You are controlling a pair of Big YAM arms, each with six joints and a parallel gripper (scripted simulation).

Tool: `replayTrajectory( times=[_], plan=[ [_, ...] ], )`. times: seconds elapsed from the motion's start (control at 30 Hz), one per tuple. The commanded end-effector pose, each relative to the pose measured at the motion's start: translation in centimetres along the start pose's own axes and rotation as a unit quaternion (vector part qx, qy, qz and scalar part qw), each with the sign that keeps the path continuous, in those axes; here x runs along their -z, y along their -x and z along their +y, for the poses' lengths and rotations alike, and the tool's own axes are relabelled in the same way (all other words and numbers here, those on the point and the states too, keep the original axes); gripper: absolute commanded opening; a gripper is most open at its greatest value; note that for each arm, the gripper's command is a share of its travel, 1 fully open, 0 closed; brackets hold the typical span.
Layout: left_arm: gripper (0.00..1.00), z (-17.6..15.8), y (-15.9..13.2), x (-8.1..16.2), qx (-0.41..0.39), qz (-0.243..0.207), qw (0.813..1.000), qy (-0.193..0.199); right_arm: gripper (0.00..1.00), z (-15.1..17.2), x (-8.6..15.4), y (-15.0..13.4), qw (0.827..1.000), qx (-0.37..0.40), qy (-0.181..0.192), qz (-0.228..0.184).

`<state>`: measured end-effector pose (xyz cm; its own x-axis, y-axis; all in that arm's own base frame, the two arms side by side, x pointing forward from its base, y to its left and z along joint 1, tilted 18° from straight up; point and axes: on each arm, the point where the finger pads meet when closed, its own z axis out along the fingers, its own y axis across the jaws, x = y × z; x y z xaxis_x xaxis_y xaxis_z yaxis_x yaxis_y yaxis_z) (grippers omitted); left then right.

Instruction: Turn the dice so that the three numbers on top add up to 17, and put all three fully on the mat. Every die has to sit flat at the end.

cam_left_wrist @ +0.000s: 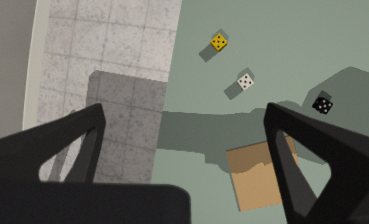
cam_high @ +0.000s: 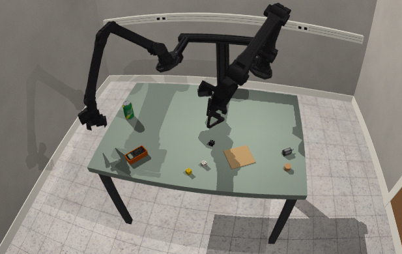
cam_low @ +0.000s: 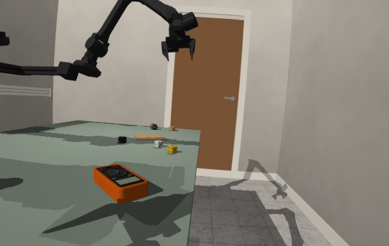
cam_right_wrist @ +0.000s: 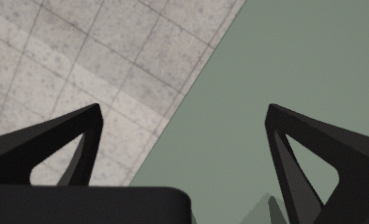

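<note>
A yellow die and a white die sit on the table near its front edge. Each seems to show five on top. A black die sits farther back in shadow; its top count is unclear. All three are off the tan mat. My left gripper is open and empty, high above the table behind the black die. My right gripper is open and empty, high over the table's side edge.
An orange multimeter and a green can stand toward the right arm's side. A dark motor-like part and a small tan cylinder lie beyond the mat.
</note>
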<state>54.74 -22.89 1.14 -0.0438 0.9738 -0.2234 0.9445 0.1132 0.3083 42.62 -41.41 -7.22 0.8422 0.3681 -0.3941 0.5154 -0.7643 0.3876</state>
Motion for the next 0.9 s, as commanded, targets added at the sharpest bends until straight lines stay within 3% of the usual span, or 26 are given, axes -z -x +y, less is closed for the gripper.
replayTrajectory(
  times=[0.0, 0.17, 0.23, 0.37, 0.53, 0.73, 0.8, 0.87],
  plan=[
    [1.0, 5.0, -2.7, 4.1, 0.063, -0.011, 0.996, 0.058, 1.0, 0.4, 0.4, 0.0, 1.0, -0.002, 0.004, 0.002],
    [1.0, 9.3, -8.3, 8.0, 0.142, -0.009, 0.983, 0.112, 1.0, 0.4, 0.4, 0.0, 1.0, -0.002, 0.004, 0.002],
    [1.0, 9.3, -8.3, 8.0, 0.142, -0.009, 0.983, 0.112, 1.0, 0.4, 0.4, 0.0, 1.0, -0.002, 0.004, 0.002],
    [1.0, 12.3, -13.7, 11.8, 0.209, -0.008, 0.965, 0.16, 1.0, 0.4, 0.4, 0.0, 1.0, -0.002, 0.004, 0.002],
    [1.0, 15.1, -21.1, 17.6, 0.294, -0.005, 0.929, 0.226, 1.0, 0.4, 0.4, 0.0, 1.0, -0.002, 0.004, 0.002],
    [1.0, 16.6, -30.6, 25.8, 0.39, 0.0, 0.867, 0.312, 1.0, 0.4, 0.4, 0.0, 1.0, -0.002, 0.004, 0.002],
    [1.0, 16.6, -30.6, 25.8, 0.39, 0.0, 0.867, 0.312, 1.0, 0.4, 0.4, 0.0, 1.0, -0.002, 0.004, 0.002],
    [1.0, 16.5, -33.7, 28.7, 0.419, 0.002, 0.841, 0.341, 1.0, 0.4, 0.4, 0.0, 1.0, -0.002, 0.004, 0.002]
  ],
)
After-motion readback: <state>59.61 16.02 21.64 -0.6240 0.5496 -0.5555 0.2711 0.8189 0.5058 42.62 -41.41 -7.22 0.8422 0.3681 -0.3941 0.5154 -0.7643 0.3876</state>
